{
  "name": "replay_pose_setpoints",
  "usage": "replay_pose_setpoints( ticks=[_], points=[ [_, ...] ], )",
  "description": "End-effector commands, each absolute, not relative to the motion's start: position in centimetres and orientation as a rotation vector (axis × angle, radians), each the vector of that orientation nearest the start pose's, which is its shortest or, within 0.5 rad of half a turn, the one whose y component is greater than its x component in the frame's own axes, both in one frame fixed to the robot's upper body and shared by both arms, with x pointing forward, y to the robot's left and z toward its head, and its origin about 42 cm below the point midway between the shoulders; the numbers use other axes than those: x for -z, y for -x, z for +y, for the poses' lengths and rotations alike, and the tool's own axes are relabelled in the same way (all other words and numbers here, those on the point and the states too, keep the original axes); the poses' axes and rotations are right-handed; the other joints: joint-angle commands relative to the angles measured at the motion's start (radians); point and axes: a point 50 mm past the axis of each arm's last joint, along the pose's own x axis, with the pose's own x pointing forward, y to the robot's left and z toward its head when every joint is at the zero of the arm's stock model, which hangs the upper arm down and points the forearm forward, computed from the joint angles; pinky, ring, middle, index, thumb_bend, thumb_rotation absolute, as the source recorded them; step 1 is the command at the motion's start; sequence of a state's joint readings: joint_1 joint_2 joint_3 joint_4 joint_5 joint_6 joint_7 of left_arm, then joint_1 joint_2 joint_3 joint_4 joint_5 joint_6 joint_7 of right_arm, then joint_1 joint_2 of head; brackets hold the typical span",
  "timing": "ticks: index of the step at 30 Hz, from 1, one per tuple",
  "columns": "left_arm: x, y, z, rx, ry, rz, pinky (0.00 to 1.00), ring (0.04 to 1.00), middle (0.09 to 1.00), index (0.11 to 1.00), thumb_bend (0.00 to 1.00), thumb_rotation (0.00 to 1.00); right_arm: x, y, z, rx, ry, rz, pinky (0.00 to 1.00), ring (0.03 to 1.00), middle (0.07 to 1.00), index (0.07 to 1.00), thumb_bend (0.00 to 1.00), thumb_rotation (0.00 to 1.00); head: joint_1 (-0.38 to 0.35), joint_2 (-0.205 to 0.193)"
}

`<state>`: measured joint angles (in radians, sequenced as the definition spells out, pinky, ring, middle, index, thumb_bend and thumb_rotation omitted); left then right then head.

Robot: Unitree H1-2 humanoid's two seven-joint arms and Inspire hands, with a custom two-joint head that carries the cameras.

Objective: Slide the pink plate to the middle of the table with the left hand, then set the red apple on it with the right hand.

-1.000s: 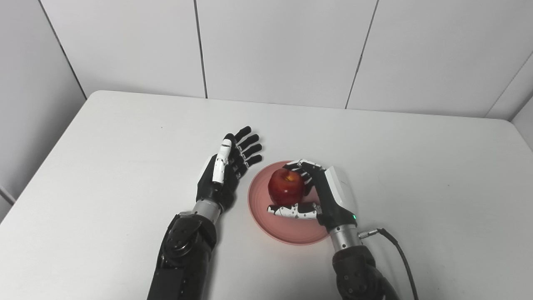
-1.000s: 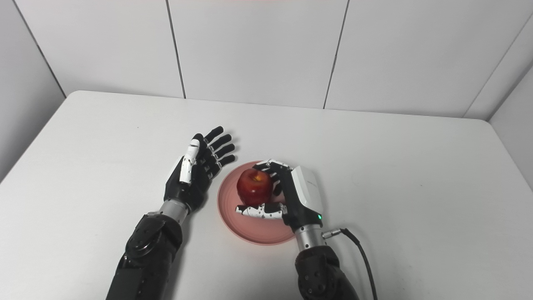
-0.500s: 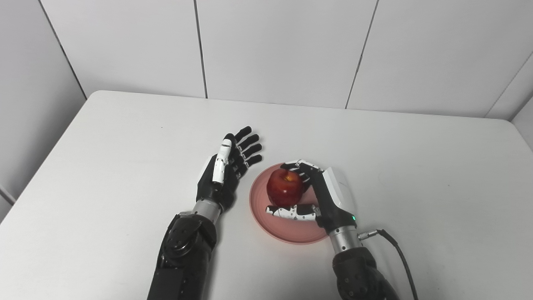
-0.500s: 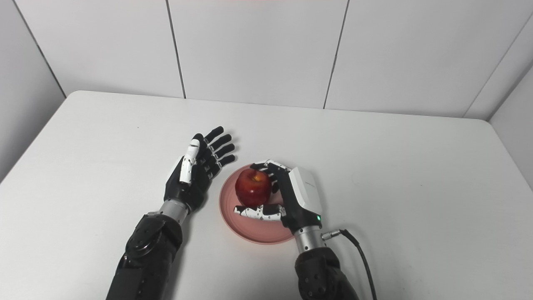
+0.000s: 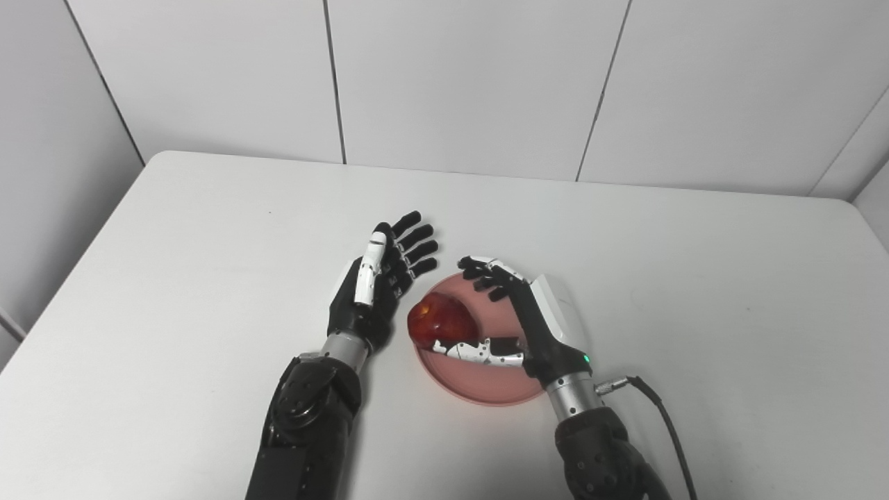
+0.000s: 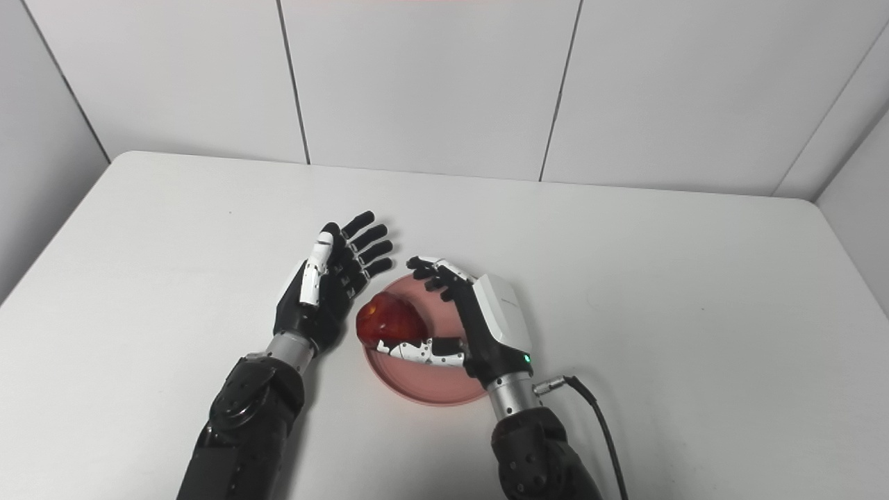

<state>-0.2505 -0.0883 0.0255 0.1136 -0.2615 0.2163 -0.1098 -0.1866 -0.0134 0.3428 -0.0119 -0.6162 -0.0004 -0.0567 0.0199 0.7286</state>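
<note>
Pink plate point(image 5: 486, 385): set near the table's point(image 5: 208, 229) middle.
Red apple point(image 5: 436, 323): lying tilted on the plate's left rim.
Right hand point(image 5: 531, 323): spread above the plate, nothing gripped, thumb beside the apple.
Left hand point(image 5: 375, 292): opened flat, empty, left of the plate.

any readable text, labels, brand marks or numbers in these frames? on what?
None readable.
White cover on the right robot hand: a faint mark, too small to read.
Left robot hand, pink plate, red apple, table: no text visible.
</note>
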Motion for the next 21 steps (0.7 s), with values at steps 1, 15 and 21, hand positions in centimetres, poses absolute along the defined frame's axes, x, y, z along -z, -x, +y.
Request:
replay_pose_setpoints(
  ticks=[1, 15, 21],
  points=[
    [-10.4, -34.9, 15.6, 0.167, 0.330, 0.199, 0.82, 0.820, 0.828, 0.816, 0.34, 1.00, -17.1, -32.7, -10.5, -0.245, 0.638, -0.397, 0.65, 0.704, 0.741, 0.753, 1.00, 0.42, -0.001, 0.001],
    [-10.4, -34.8, 15.8, 0.179, 0.339, 0.201, 0.84, 0.835, 0.839, 0.830, 0.34, 1.00, -18.2, -32.7, -11.2, -0.213, 0.614, -0.428, 0.69, 0.756, 0.791, 0.807, 1.00, 0.48, -0.016, -0.002],
    [-10.4, -34.8, 16.0, 0.178, 0.359, 0.200, 0.85, 0.846, 0.846, 0.836, 0.35, 1.00, -20.0, -32.6, -12.7, -0.175, 0.595, -0.482, 0.71, 0.782, 0.818, 0.846, 1.00, 0.56, -0.025, -0.007]
  ],
)
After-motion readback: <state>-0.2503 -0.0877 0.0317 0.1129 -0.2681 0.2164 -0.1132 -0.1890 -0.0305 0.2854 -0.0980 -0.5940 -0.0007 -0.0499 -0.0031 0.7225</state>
